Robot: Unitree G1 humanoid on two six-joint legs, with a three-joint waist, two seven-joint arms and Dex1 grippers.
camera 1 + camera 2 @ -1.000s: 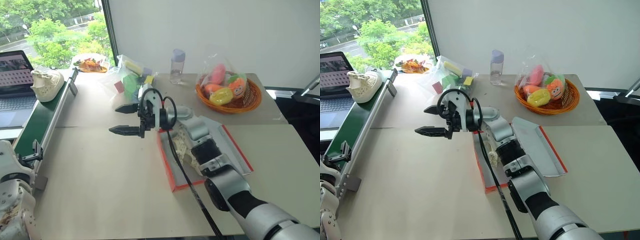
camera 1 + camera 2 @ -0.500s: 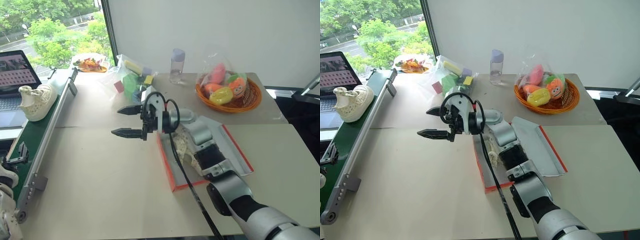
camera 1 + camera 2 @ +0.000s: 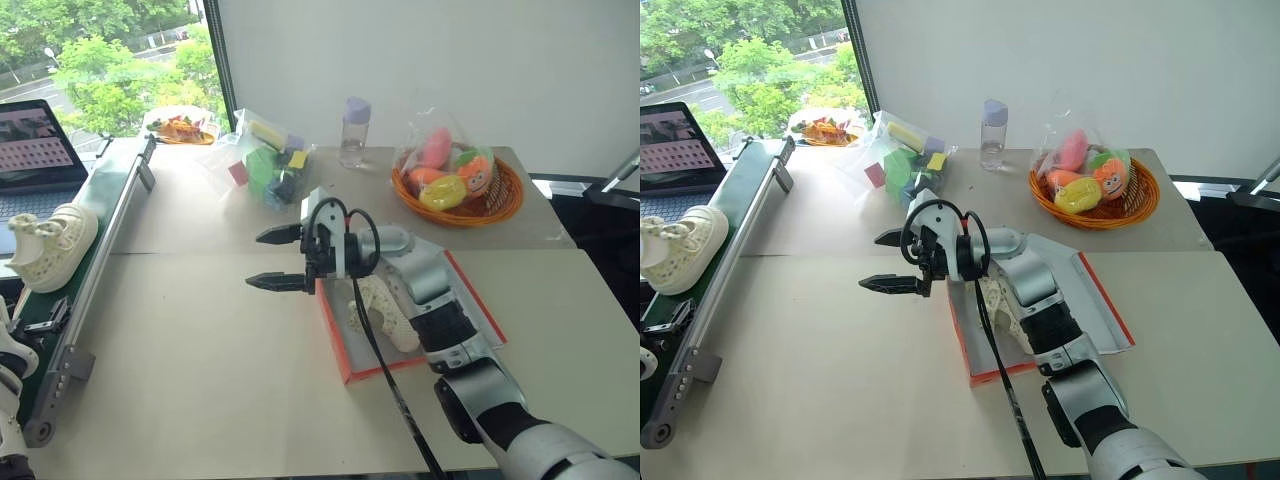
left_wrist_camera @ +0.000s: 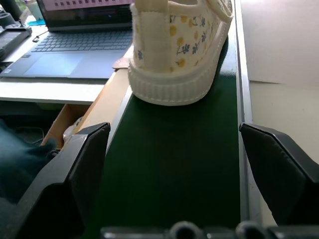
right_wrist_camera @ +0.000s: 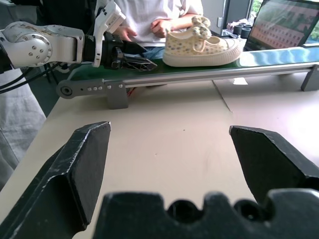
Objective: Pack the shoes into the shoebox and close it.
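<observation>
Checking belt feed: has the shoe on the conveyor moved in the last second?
Yes. The shoe has travelled down the green conveyor belt towards the robot, past the laptop.

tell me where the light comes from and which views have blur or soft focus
Eye views: daylight enters through the window at far left, lighting the table evenly. Left wrist view: the shoe is fairly sharp, while the near fingers look soft. Right wrist view: the fingers are soft, the shoe and belt clearer.

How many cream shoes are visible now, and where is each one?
2. One shoe stands on the green conveyor belt at the table's left edge. The other shoe lies inside the open shoebox, partly hidden by the right arm.
</observation>
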